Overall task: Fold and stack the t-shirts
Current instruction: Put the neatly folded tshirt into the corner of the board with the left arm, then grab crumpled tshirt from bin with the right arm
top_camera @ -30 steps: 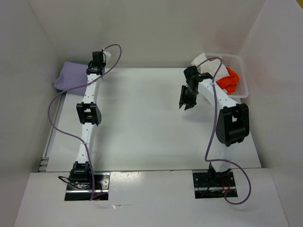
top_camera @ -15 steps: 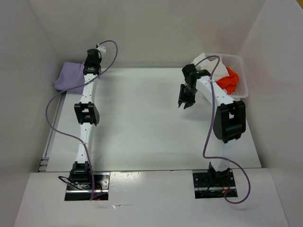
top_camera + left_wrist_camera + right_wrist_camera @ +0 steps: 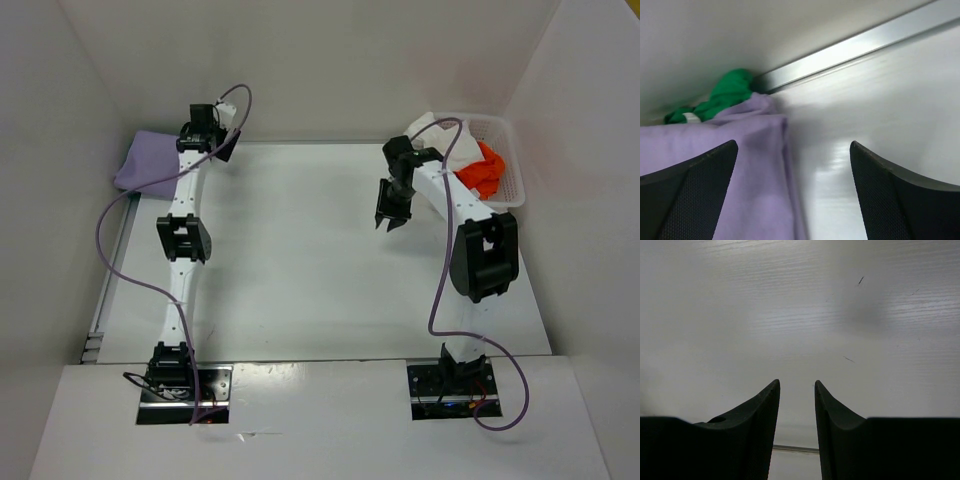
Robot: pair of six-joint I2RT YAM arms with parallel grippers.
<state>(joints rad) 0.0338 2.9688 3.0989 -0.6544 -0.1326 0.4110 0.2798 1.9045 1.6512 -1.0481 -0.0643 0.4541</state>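
Starting at the bottom edge of the overhead view, both arm bases sit side by side and the arms reach up-frame over the white table (image 3: 300,280). Right gripper (image 3: 796,385): right of centre in the overhead view, pointing down at bare tabletop. Its wrist view shows the two fingers a narrow gap apart with nothing between them, so it is released and grasping nothing. Left gripper (image 3: 792,150): stretched to the upper left of the overhead view, fingers spread wide, nothing between them, released. In its wrist view one finger sits over the lavender t-shirt (image 3: 740,170) and the other over bare table; contact with the cloth cannot be told. The lavender t-shirt lies flat and folded at the upper left of the overhead view, against the side wall. The green t-shirt (image 3: 730,92) shows just beyond its far edge, bunched by the metal rail (image 3: 865,42). At upper right, the mesh basket (image 3: 508,135) holds the crumpled orange-red t-shirt (image 3: 483,168) and the white t-shirt (image 3: 430,128), the white one hanging over its left rim.
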